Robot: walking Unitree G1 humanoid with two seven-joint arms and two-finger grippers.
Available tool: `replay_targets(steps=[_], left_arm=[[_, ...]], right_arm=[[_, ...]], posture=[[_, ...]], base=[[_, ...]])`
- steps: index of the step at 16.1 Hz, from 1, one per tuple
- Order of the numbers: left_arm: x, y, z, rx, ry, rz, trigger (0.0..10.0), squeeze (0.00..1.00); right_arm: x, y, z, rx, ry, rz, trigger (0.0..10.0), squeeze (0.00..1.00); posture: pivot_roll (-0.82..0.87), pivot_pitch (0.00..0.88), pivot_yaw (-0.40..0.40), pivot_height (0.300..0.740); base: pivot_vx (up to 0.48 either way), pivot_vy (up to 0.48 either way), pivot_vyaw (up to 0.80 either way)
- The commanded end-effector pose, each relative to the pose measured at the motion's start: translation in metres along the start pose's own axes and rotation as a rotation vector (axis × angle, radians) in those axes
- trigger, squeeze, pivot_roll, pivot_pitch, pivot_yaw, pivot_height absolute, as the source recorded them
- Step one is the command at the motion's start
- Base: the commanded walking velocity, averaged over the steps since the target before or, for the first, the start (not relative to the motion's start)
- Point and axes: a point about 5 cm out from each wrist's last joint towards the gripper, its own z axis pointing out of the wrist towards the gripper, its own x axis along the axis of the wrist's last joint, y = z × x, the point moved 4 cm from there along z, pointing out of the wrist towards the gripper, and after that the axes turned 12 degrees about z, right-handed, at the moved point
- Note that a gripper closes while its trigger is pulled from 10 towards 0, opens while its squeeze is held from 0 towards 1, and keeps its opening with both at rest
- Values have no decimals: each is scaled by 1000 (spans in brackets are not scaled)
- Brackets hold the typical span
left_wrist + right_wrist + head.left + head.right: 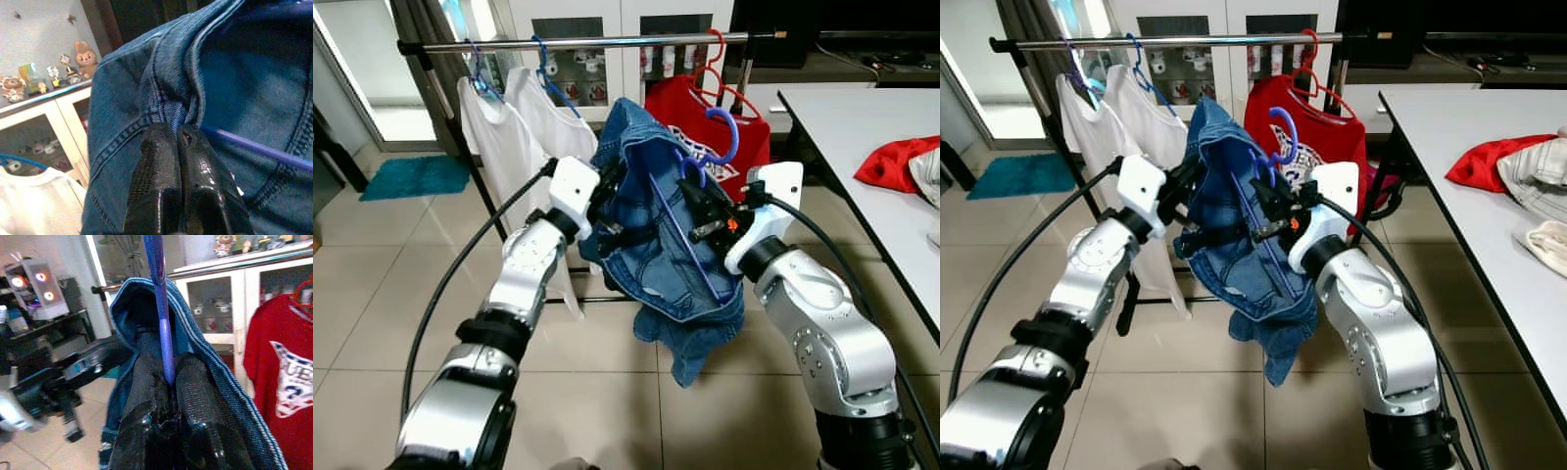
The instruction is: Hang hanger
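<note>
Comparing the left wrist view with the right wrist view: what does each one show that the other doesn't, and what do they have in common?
Left wrist view: the left gripper shut on a seam fold of the blue denim garment, and a white shirt hanging below.

Right wrist view: the right gripper shut on the purple plastic hanger, the red printed T-shirt hanging from the silver metal rail, and a lit computer case.

Both: the denim garment, a stretch of the purple hanger, and the glass-fronted cabinet with small figurines on top.
</note>
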Motion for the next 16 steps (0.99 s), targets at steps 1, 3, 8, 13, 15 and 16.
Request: replay_targets(steps=[1, 3, 8, 13, 15, 16], left_arm=[[2, -8, -3, 5, 4, 6, 0, 0], [1, -17, -10, -21, -16, 55, 0, 0], [13, -85, -17, 61, -93, 199, 0, 0], [-1, -134, -29, 105, -298, 294, 0, 0], [-22, -139, -42, 117, -398, 253, 0, 0], [-31, -139, -47, 132, -430, 213, 0, 0]], right_arm=[[1, -1, 0, 2, 8, -12, 0, 0], [-4, 2, -3, 5, -21, -42, 0, 0], [-29, -6, -20, 194, -194, -169, 0, 0], [-32, -18, -53, 390, -257, -189, 0, 0], [-22, -12, -58, 385, -212, -152, 0, 0], [-16, -10, -59, 375, -180, -129, 0, 0]], posture=[[-84, 0, 91, 740], [-76, 0, 93, 740], [-66, 0, 92, 740], [-62, 0, 88, 740], [-67, 0, 98, 740], [-70, 0, 99, 740]], base=[[0, 0, 0], [0, 0, 0], [0, 0, 0], [0, 0, 0], [0, 0, 0], [0, 0, 0]])
